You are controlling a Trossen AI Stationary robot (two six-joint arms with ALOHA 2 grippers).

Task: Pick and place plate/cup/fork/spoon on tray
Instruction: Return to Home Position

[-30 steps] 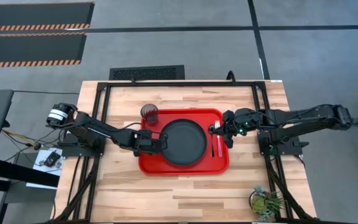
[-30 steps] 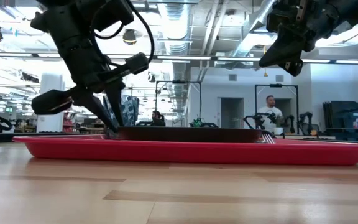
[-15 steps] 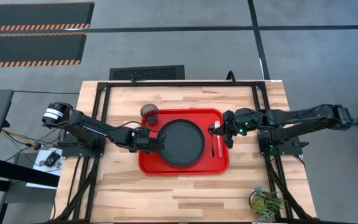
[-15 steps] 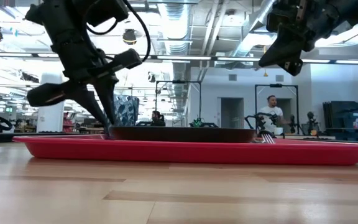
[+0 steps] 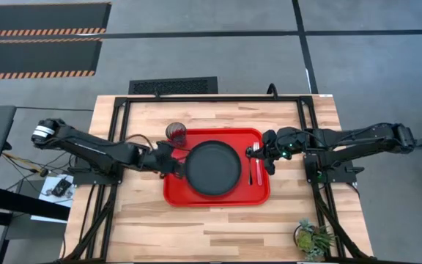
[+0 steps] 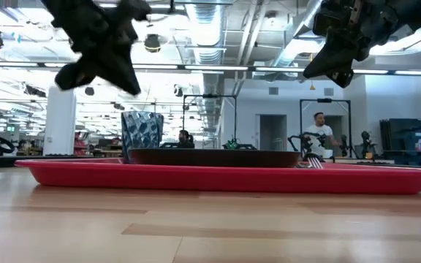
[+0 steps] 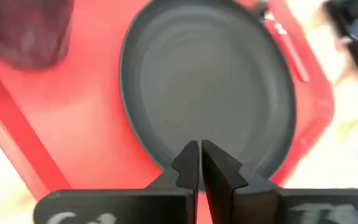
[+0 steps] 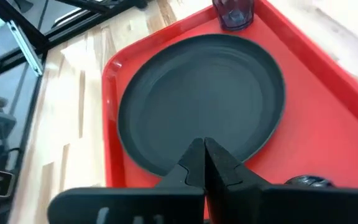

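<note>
A pale wooden table (image 5: pixel 218 233) carries the red tray (image 5: pixel 218 199). The left gripper (image 5: pixel 176 163) hangs raised over the tray, its fingers pressed together and empty. The black plate (image 5: pixel 212 168) lies just ahead of its tips, and the cup (image 5: pixel 176 132) stands near beside it. The right gripper (image 5: pixel 256 152), also closed on nothing, hovers at the plate's opposite side, above the fork (image 5: pixel 261 173).

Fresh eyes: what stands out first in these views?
The bright red tray in the middle of the table, with the black plate lying in its centre. The cup stands at the tray's far left corner; the left gripper and the right gripper hang shut over the tray's ends.
</note>
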